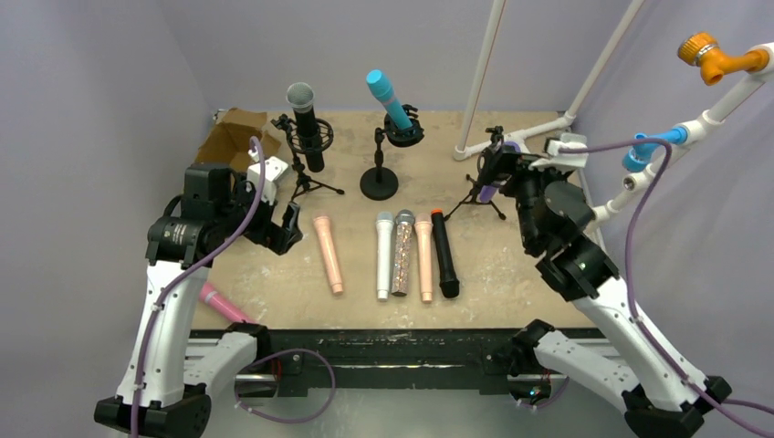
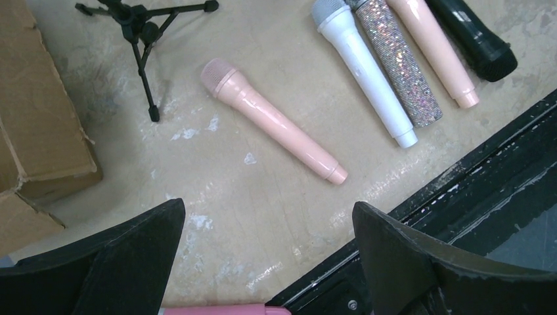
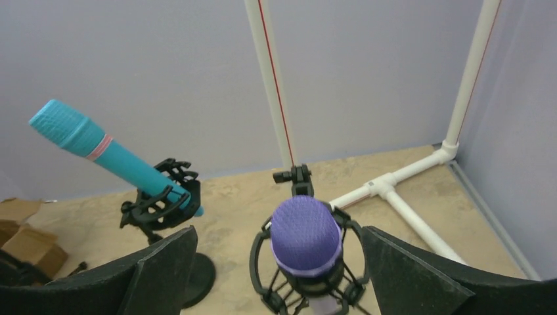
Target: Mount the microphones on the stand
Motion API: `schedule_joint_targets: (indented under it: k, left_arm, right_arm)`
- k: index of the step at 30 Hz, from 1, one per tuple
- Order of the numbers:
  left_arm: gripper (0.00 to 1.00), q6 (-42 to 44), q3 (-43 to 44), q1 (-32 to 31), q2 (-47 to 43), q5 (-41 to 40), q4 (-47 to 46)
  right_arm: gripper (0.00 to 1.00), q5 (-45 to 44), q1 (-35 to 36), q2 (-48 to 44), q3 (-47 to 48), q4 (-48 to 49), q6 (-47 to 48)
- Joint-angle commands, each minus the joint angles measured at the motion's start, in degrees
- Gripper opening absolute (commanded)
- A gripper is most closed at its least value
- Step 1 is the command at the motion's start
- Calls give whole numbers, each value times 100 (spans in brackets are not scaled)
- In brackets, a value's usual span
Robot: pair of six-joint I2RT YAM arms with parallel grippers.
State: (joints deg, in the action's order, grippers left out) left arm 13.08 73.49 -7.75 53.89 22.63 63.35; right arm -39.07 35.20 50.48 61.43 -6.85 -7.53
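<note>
The purple mic (image 3: 306, 236) sits upright in its mount (image 3: 261, 266), with the right end effector (image 3: 278, 230) open either side and not touching, so that placement looks done. A peach mic (image 2: 272, 121) lies on the table (image 2: 217, 177) under the open left end effector (image 2: 268, 202). Next should be a grasp round its body.

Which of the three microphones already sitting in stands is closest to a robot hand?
The purple microphone, on the rightmost stand: it sits between the open fingers of the right hand. The black microphone and teal microphone stand farther left.
</note>
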Motion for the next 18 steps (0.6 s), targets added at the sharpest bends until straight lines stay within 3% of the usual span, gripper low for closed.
schedule_joint_targets:
  k: [1, 4, 9, 15, 18]
  left_arm:
    - [100, -145, -459, 311, -160, -114, -516]
    - [100, -144, -974, 642, -307, -69, -984]
    - [100, -222, -1912, 1191, -481, -123, -2033]
    - [100, -525, -2948, 1285, -572, -219, -3387]
    - [100, -701, -3429, 1286, -625, -119, -4200]
  right_arm:
    - [99, 423, -20, -768, -593, -773, -964]
    - [99, 459, -20, -1110, -1209, -1045, -1551]
    - [99, -274, -20, -1398, -2100, -1139, -2086]
    - [99, -1076, -22, -655, -2822, -303, -1429]
    - [99, -1468, -18, -139, -3110, 660, -1127]
